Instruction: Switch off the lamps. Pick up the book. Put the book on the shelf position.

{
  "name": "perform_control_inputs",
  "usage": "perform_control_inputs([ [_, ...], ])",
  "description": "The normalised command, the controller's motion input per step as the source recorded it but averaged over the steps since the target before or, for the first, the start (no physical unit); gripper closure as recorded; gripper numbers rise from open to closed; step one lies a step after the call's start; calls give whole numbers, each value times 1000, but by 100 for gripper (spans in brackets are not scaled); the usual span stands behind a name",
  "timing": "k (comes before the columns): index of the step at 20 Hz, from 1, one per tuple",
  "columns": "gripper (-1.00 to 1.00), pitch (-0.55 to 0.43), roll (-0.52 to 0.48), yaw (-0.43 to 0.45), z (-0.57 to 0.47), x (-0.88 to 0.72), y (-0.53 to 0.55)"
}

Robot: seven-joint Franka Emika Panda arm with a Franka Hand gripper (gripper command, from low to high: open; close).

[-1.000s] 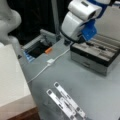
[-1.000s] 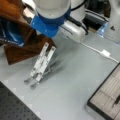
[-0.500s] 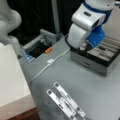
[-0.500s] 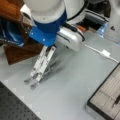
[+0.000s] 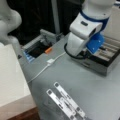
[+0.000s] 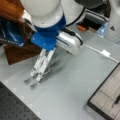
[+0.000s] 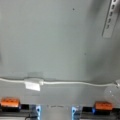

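The book is seen at a front view's left edge, untouched; the shelf position lies behind the arm. Whether the gripper's claw is spread cannot be told.

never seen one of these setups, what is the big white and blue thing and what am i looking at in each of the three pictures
The white and blue thing is a robot arm. Both front views come from cameras off the arm, facing the grey table from different sides. The third comes from a camera on the arm's wrist, looking straight down. Whether the gripper itself is open or holding anything can't be told from these pictures.

On the table lie a white cable with an inline switch, silvery perforated metal strips and a grey open case. A dark reddish-brown wooden board sits behind the arm in a front view. In the wrist view the arm is above the cable.
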Motion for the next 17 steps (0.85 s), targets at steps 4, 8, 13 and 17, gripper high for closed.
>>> perform_control_inputs([
  [4,-100,-538,118,-12,-446,-782,104],
  [8,-100,-484,109,-32,-276,-653,96],
  [13,-100,-367,91,-38,-156,-411,42],
  [17,-100,-274,82,-3,-122,-223,-2],
])
